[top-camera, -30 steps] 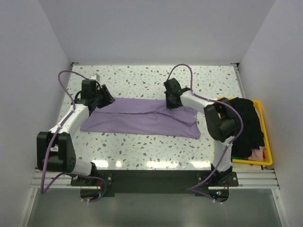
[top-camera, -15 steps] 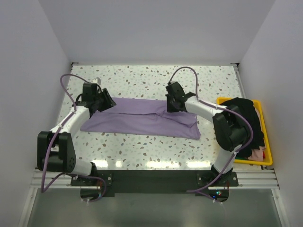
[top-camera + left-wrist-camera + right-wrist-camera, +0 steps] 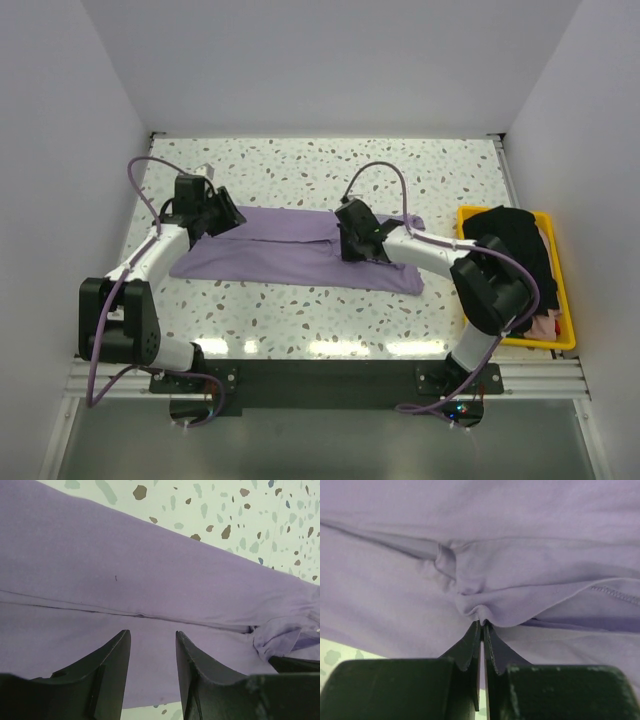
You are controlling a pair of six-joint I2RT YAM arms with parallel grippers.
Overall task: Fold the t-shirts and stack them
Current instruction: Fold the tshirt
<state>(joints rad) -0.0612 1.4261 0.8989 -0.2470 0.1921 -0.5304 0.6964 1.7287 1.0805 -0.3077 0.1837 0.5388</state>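
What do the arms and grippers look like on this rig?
Left arm and right arm: white links, black joints and bases. A purple cable loops off each wrist. The left gripper and right gripper have black, tapered, pointed fingers.

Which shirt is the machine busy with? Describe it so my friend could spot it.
Start at the speckled table; across its middle lies a long, flat lavender t-shirt. The right gripper pinches a fold of it. It is the only garment spread on the table: the black t-shirt is heaped in the yellow bin at the right.
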